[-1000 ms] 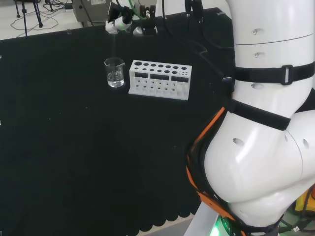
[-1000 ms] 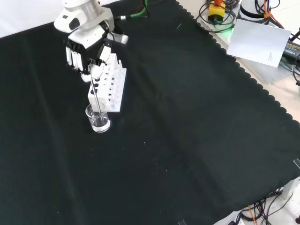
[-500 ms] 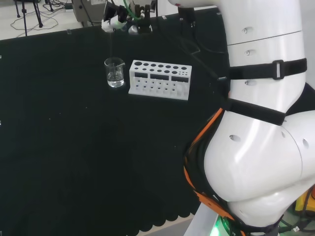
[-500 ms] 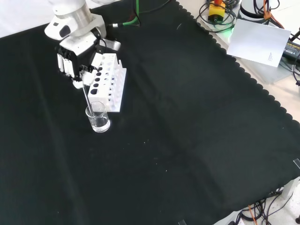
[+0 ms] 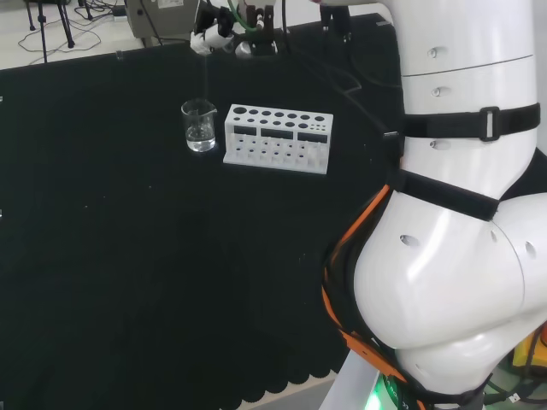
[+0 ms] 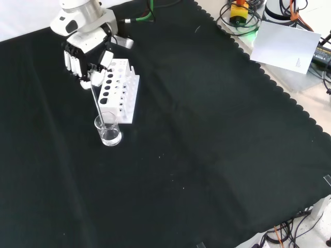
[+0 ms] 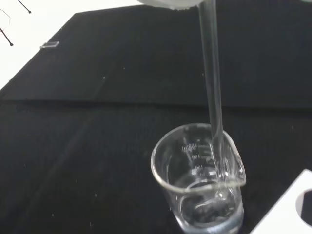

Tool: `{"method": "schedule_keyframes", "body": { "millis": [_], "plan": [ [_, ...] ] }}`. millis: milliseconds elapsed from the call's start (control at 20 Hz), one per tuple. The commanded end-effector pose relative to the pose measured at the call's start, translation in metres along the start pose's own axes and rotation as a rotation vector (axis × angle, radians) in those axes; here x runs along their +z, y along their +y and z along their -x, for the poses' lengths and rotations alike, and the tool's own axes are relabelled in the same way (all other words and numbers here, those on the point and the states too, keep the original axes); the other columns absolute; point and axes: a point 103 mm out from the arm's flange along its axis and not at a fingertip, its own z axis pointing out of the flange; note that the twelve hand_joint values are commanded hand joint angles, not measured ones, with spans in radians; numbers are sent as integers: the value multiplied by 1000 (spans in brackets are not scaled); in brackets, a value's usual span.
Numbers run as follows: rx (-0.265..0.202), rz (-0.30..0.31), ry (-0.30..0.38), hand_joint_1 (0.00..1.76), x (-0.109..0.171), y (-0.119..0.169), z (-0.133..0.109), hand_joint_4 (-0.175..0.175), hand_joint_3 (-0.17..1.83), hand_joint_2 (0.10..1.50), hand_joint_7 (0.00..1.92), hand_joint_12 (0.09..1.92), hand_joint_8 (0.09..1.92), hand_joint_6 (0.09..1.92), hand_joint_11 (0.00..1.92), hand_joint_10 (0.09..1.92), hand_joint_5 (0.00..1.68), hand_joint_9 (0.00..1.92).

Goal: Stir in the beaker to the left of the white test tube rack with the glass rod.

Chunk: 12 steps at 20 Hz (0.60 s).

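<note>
Black-and-white fingers (image 6: pixel 83 66) of the hand (image 6: pixel 83 54) are curled and pinch the upper end of the glass rod (image 6: pixel 98 102), as you can see in the front view. The rod runs down from that grip at a slight tilt and its lower end sits inside the beaker (image 6: pixel 108 129); the wrist view shows you the rod (image 7: pixel 213 92) resting against the inner wall just below the beaker's (image 7: pixel 199 185) rim, with a little clear liquid at the bottom. In the head view, find the hand (image 5: pixel 212 36) at the far edge of the black cloth (image 5: pixel 128 256), above the beaker (image 5: pixel 199 125). The beaker stands on the cloth toward that far edge, just beside the left end of the white test tube rack (image 5: pixel 277 137) and apart from it. In the front view the rack (image 6: pixel 119 97) lies directly behind the beaker, and the hand hovers to the left of the rack's far half.
</note>
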Motion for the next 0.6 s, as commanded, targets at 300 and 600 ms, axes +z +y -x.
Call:
{"method": "schedule_keyframes", "body": {
  "millis": [300, 600],
  "plan": [
    [-53, -30, -6, 1314, 15, 5, -44, -175, -175, 1088, 1252, 819, 876, 87, 1121, 684, 1373, 1692],
    [-59, -7, 8, 1314, 15, 23, -47, -175, -175, 1088, 1251, 819, 877, 87, 1121, 687, 1372, 1692]
  ]
}}
